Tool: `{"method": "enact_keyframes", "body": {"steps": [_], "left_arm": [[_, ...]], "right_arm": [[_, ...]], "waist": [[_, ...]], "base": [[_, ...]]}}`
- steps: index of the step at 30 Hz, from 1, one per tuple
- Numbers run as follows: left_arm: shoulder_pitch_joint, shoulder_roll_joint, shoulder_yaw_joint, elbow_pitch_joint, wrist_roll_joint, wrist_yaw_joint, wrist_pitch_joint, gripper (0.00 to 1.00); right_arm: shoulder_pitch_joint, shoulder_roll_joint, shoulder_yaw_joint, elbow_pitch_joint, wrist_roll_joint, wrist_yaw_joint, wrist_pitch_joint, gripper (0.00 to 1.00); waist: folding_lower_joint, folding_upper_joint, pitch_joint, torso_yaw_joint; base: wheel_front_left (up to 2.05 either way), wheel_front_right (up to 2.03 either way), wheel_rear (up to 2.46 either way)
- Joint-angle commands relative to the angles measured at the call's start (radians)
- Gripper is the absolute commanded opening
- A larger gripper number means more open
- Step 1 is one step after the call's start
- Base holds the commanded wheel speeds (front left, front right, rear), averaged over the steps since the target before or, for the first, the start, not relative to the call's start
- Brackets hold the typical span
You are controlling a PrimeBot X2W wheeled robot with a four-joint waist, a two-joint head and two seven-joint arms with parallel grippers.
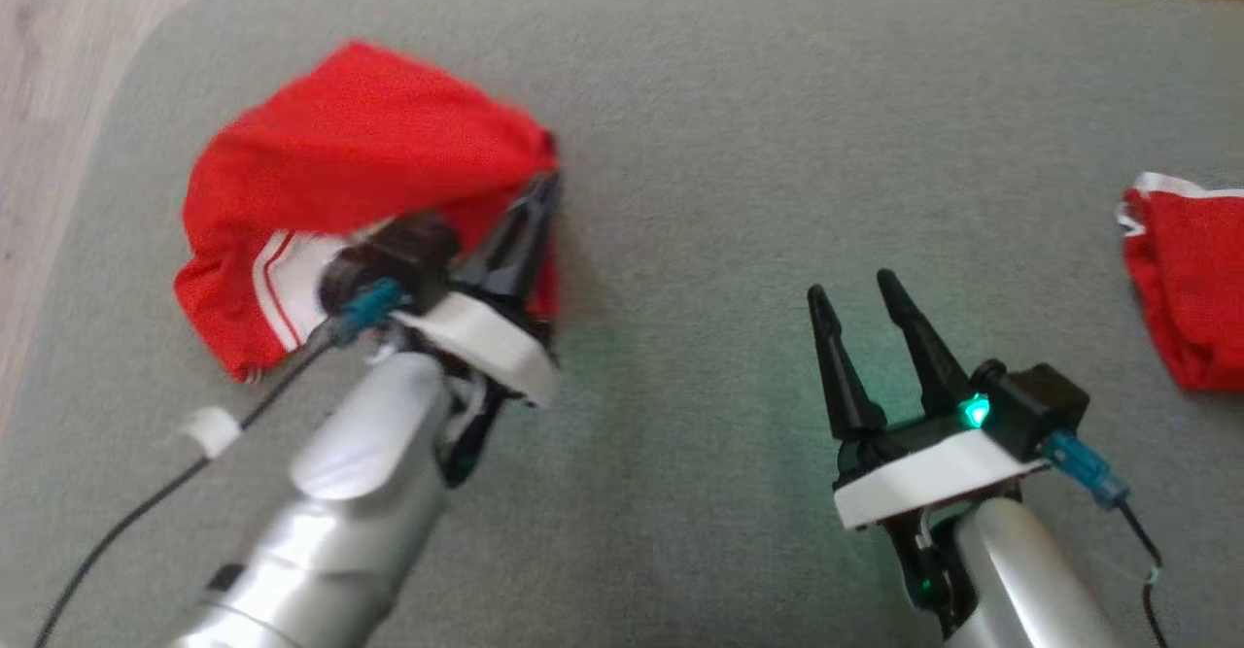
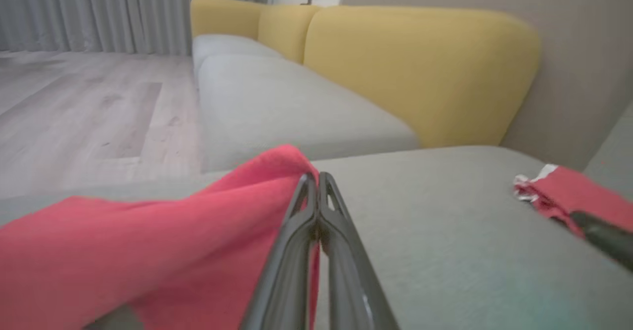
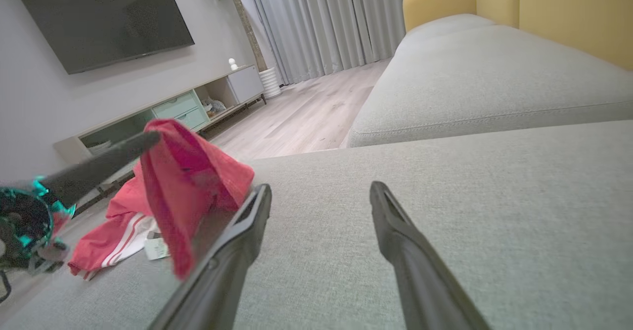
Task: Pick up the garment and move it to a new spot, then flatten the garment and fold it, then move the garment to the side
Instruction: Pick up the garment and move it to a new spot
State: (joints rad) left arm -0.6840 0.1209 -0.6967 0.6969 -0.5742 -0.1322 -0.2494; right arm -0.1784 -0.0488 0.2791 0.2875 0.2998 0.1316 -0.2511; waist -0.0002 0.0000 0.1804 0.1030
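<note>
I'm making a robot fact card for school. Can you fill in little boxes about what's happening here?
place: grey sofa cushion
garment: red jersey with white stripes, bunched up, one part pinched and raised
left gripper: shut on the red jersey
right gripper: open, holding nothing
also there: smaller red cloth with white edging, lying far to the robot's right

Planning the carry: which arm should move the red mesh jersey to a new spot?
Left. The left gripper is shut on the red mesh jersey; the right gripper hangs open over the grey sofa cushion, apart from it.
</note>
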Motion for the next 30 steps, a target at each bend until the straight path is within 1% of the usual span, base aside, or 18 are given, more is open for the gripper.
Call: {"method": "enact_keyframes", "body": {"steps": [1, 5, 7, 11, 12, 13, 16, 17, 18, 19, 20, 24, 27, 30], "left_arm": [[-0.024, 0.002, 0.013, -0.051, -0.006, 0.002, -0.010, 0.00], [-0.032, -0.044, -0.039, -0.119, -0.014, 0.002, -0.010, 0.00], [-0.042, -0.058, -0.069, -0.138, -0.017, 0.002, -0.005, 0.00], [-0.067, -0.069, -0.141, -0.179, -0.021, 0.013, 0.004, 0.00], [-0.067, -0.069, -0.141, -0.179, -0.021, 0.013, 0.004, 0.00], [-0.071, -0.070, -0.166, -0.200, -0.032, 0.016, 0.005, 0.00], [-0.083, -0.070, -0.242, -0.260, -0.073, 0.045, 0.010, 0.00], [-0.088, -0.070, -0.262, -0.272, -0.085, 0.060, 0.010, 0.24], [-0.095, -0.070, -0.282, -0.278, -0.090, 0.075, 0.009, 0.83], [-0.101, -0.070, -0.300, -0.278, -0.091, 0.087, 0.008, 1.00], [-0.108, -0.070, -0.325, -0.265, -0.096, 0.104, 0.006, 1.00], [-0.124, -0.070, -0.336, -0.205, -0.085, 0.119, -0.001, 1.00], [-0.125, -0.057, -0.309, -0.166, -0.076, 0.124, -0.008, 1.00], [-0.110, -0.028, -0.247, -0.153, -0.088, 0.126, -0.011, 1.00]], "right_arm": [[0.007, -0.001, 0.025, -0.028, 0.008, -0.001, -0.011, 1.00], [0.013, -0.001, 0.035, -0.031, 0.017, -0.001, -0.011, 1.00], [0.013, -0.001, 0.045, -0.033, 0.022, -0.001, -0.011, 1.00], [0.008, -0.001, 0.060, -0.039, 0.032, -0.001, -0.011, 1.00], [0.008, -0.001, 0.060, -0.039, 0.032, -0.001, -0.011, 1.00], [0.007, -0.001, 0.061, -0.041, 0.035, -0.001, -0.011, 1.00], [0.004, -0.001, 0.059, -0.047, 0.041, -0.001, -0.011, 1.00], [0.003, -0.001, 0.057, -0.048, 0.042, -0.001, -0.011, 1.00], [0.001, -0.001, 0.056, -0.050, 0.044, -0.001, -0.011, 1.00], [-0.001, -0.001, 0.054, -0.052, 0.046, -0.001, -0.011, 1.00], [-0.004, -0.001, 0.047, -0.057, 0.048, -0.001, -0.011, 1.00], [-0.001, -0.001, 0.020, -0.065, 0.044, -0.001, -0.011, 1.00], [0.004, -0.001, 0.008, -0.069, 0.033, -0.001, -0.011, 1.00], [0.009, -0.001, -0.008, -0.070, 0.016, -0.001, -0.011, 1.00]], "waist": [[0.0002, 0.0000, -0.030, -0.034], [0.0002, 0.0000, -0.047, -0.087], [0.0002, 0.0000, -0.047, -0.121], [0.0002, 0.0000, -0.036, -0.189], [0.0002, 0.0000, -0.036, -0.189], [0.0002, 0.0000, -0.030, -0.206], [0.0002, 0.0000, -0.011, -0.243], [0.0002, 0.0000, -0.005, -0.251], [0.0002, 0.0000, 0.002, -0.257], [0.0002, 0.0000, 0.009, -0.261], [0.0002, 0.0000, 0.018, -0.261], [0.0002, 0.0000, 0.020, -0.228], [0.0002, 0.0000, 0.005, -0.185], [0.0002, 0.0000, -0.019, -0.132]], "base": [[0.00, 0.00, 0.00], [0.00, 0.00, 0.00], [0.00, 0.00, 0.00], [0.00, 0.00, 0.00], [0.00, 0.00, 0.00], [0.00, 0.00, 0.00], [0.00, 0.00, 0.00], [0.00, 0.00, 0.00], [0.00, 0.00, 0.00], [0.00, 0.00, 0.00], [0.00, 0.00, 0.00], [0.00, 0.00, 0.00], [0.00, 0.00, 0.00], [0.00, 0.00, 0.00]]}}
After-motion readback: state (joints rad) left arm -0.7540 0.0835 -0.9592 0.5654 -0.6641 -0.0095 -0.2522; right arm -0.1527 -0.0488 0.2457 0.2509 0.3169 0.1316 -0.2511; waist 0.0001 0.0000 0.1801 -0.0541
